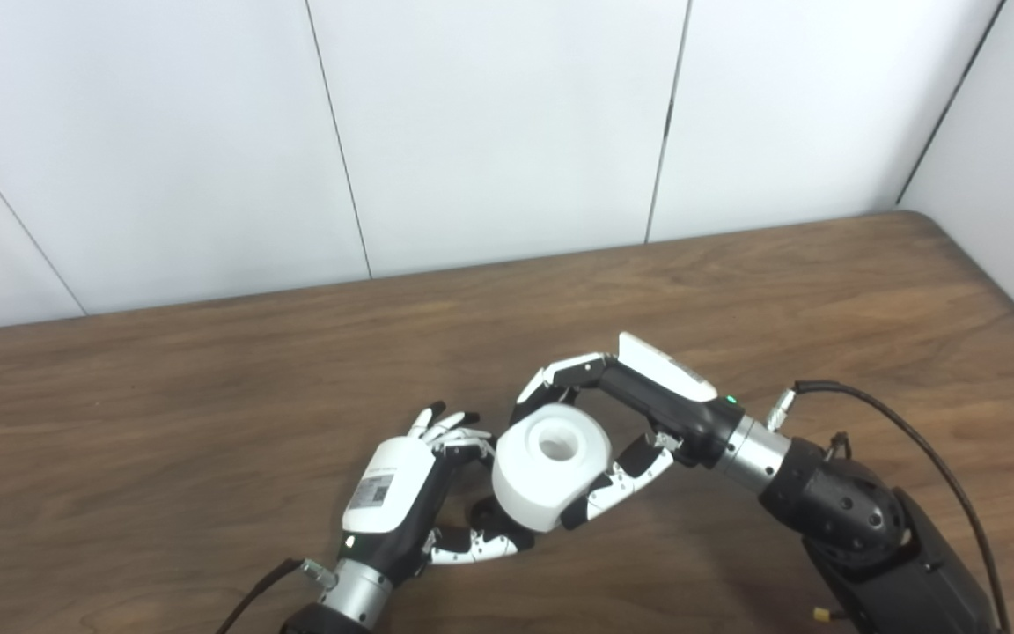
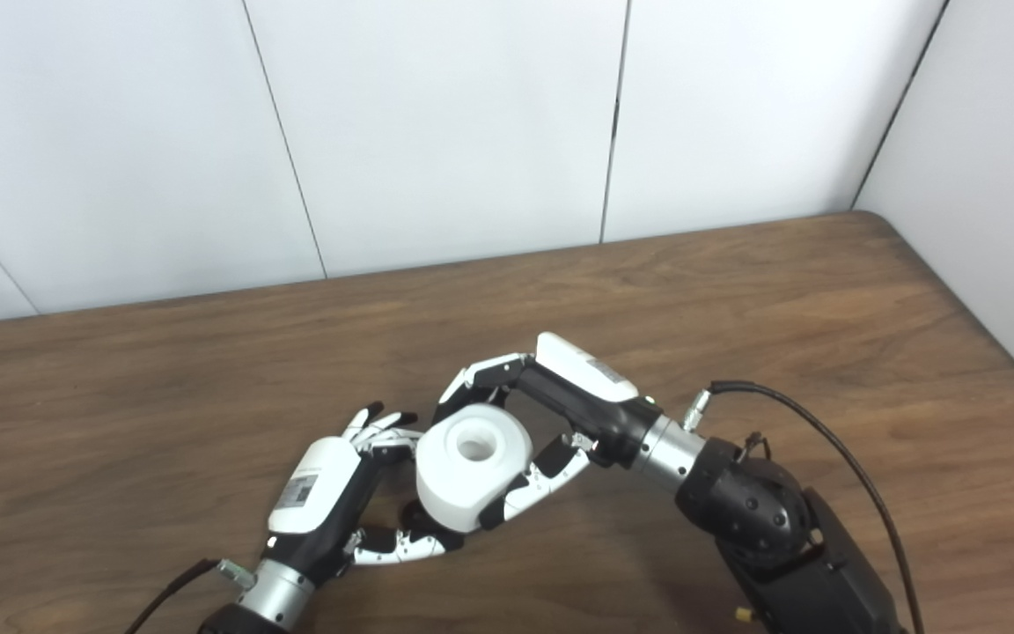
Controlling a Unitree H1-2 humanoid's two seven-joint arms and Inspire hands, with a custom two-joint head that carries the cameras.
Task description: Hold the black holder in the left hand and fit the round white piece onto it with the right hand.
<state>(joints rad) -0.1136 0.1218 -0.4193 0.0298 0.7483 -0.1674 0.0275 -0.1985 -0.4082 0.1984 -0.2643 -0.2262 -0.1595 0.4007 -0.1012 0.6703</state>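
Right hand (image 1: 626,431) clasps the round white piece (image 1: 547,475), hiding the black holder (image 1: 482,514) the left hand (image 1: 406,502) grips

A: What colour is the round piece (image 1: 549,467)?
B: Plain white all over, no pattern.
A: And the tabletop (image 1: 208,396)?
B: Dark brown, with a streaky wood grain.
A: The hands?
B: The left hand (image 1: 410,493) and the right hand (image 1: 621,423) are both white-shelled over black, with silver wrists. A small green light glows on the right one.
A: Behind the tabletop?
B: The wall (image 1: 489,123) has white panels and thin dark seams.
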